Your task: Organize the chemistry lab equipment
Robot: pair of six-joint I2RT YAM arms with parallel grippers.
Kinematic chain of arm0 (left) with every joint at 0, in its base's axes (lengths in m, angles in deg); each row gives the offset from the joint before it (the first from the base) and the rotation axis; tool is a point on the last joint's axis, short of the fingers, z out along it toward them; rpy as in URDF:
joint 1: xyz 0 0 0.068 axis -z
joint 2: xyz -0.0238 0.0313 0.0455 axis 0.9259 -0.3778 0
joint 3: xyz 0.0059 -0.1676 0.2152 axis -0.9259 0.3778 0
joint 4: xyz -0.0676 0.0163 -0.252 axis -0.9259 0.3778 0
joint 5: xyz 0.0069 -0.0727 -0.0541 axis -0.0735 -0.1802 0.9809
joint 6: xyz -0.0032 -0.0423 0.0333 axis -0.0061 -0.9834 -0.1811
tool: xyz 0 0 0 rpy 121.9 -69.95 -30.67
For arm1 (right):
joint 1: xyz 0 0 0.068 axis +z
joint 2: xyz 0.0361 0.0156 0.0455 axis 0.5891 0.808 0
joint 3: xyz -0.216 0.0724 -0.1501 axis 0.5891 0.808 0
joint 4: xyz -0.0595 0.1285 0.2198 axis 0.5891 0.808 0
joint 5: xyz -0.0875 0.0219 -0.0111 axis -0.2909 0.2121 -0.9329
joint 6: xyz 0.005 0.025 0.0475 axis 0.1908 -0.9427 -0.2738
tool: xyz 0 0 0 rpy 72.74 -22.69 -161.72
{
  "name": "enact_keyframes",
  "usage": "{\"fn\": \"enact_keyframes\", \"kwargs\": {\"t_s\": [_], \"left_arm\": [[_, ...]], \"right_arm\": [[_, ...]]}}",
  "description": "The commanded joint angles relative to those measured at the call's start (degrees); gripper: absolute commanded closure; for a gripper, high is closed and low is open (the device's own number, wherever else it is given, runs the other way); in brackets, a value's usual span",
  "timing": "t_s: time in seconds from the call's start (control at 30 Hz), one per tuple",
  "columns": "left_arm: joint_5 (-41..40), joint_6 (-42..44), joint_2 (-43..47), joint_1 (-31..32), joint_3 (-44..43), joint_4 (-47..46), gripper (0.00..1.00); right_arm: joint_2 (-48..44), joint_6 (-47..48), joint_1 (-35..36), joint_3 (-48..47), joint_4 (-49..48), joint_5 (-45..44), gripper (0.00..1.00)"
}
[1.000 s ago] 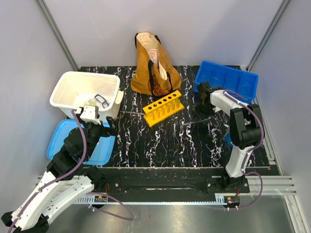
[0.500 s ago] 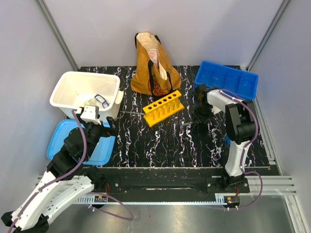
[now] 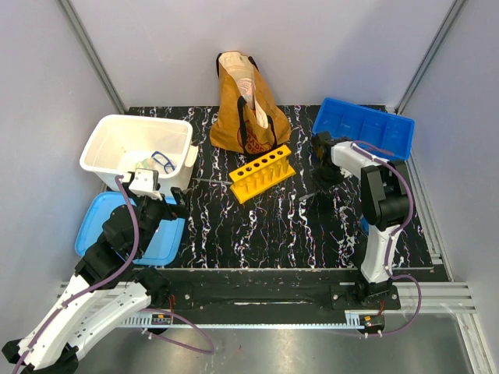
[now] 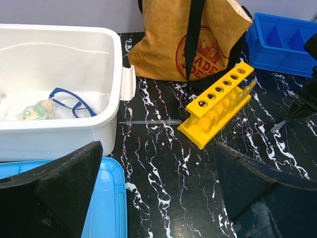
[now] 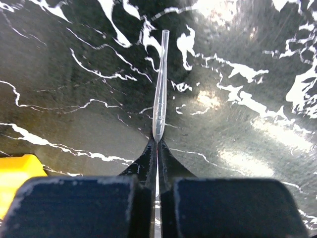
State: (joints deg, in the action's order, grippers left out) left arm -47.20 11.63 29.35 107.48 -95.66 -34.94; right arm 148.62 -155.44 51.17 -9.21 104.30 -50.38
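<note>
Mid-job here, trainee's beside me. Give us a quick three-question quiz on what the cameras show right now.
1. True or false: the right fingers are shut on a thin clear plastic pipette.
2. The second clear pipette lies: A between the white plastic tub and the yellow plastic six-hole rack; B in the blue divided tray; C on the light-blue lid.
3. Which arm's fingers stand wide open?
Key: 1 true; 2 A; 3 the left fingers.
</note>
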Motion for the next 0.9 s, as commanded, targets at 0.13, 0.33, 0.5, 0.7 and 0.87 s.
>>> {"fn": "enact_keyframes", "kwargs": {"t_s": [0.13, 0.33, 0.5, 0.7, 0.87], "left_arm": [[-0.54, -0.02, -0.52, 0.13, -2.02, -1.42, 0.02], [-1.24, 0.07, -1.13, 0.05, -2.11, -0.98, 0.02], [-1.69, 0.24, -0.52, 0.05, -1.94, -1.16, 0.02], [-1.6, 0.33, -0.26, 0.04, -2.11, -1.07, 0.02], [-2.04, 0.16, 0.97, 0.05, -1.94, -1.16, 0.02]], "right_arm": [[-7.17, 12.08, 0.13, -2.09, -3.38, -4.79, 1.0], [-12.19, 19.2, -0.39, -3.04, -8.74, -1.37, 1.0], [-11.06, 30.87, -3.9, -9.98, -11.03, 3.11, 1.0], [-8.77, 47.75, -12.86, -16.93, -14.28, 17.95, 1.0], [-6.32, 56.2, -19.98, -21.67, -14.56, 21.06, 1.0]]}}
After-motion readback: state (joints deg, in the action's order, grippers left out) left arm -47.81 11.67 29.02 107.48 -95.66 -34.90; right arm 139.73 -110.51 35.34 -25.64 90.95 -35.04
